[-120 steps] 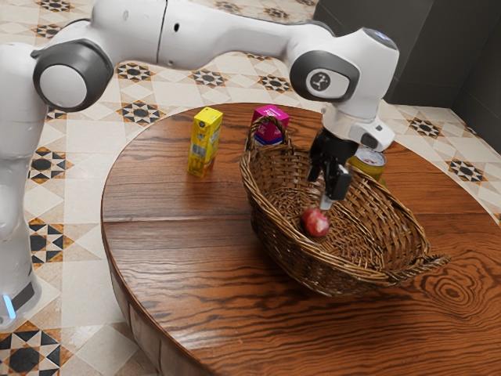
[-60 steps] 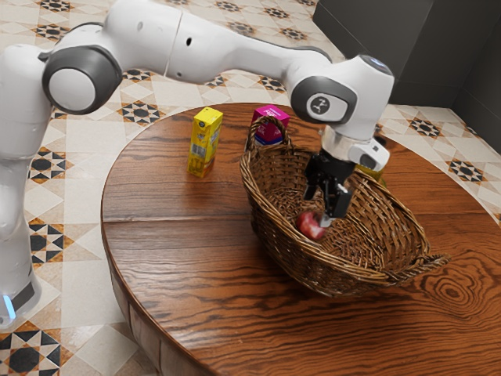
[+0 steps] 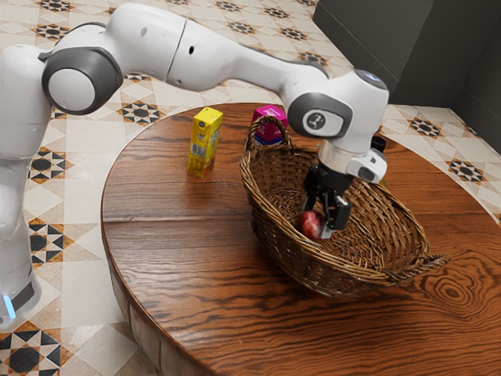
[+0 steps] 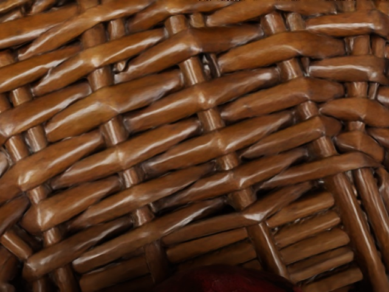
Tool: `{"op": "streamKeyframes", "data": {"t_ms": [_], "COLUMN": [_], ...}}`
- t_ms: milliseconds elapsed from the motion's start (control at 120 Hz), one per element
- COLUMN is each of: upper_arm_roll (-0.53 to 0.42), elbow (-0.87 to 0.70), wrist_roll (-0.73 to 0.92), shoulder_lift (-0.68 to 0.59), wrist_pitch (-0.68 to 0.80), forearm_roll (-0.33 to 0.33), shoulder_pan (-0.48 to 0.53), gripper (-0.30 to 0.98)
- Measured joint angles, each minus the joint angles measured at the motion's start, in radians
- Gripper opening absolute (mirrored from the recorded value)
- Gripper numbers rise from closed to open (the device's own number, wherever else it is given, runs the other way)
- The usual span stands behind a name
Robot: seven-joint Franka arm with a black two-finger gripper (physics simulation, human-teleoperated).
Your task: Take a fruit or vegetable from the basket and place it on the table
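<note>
Your fingers (image 3: pixel 339 217) stand spread at the red fruit (image 3: pixel 310 226), likely firm, light and slippery; grip its widest girth squarely.

We list these changes: item, gripper (image 3: pixel 317 222), lowered deeper into the basket (image 3: pixel 352 276), now down beside the red fruit (image 3: pixel 310 225); item, arm (image 3: pixel 335 110), its wrist end lower with it; item, red fruit, shifted slightly toward the exterior view's left since the first picture.
</note>
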Motion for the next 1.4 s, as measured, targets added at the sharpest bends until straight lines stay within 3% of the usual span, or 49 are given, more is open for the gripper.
{"op": "streamKeyframes", "data": {"t_ms": [258, 467, 625, 875, 1167, 1300, 1400], "upper_arm_roll": [0.0, -0.003, -0.016, -0.023, -0.032, -0.038, -0.121], "elbow": [-0.031, -0.035, -0.028, 0.053, 0.359, 0.488, 0.606], "wrist_roll": [-0.01, -0.034, -0.071, -0.121, -0.147, -0.111, -0.073], "shoulder_lift": [0.0, -0.012, -0.054, -0.101, -0.085, -0.072, 0.004], "wrist_pitch": [0.029, 0.029, -0.046, -0.203, -0.443, -0.558, -0.608], "forearm_roll": [-0.003, 0.004, 0.013, 0.086, 0.164, 0.204, 0.248], "shoulder_pan": [0.0, -0.011, -0.011, -0.009, 0.011, 0.155, 0.254], "gripper": [0.68, 0.41, 0.36, 0.36, 0.36, 0.36, 0.37]}}
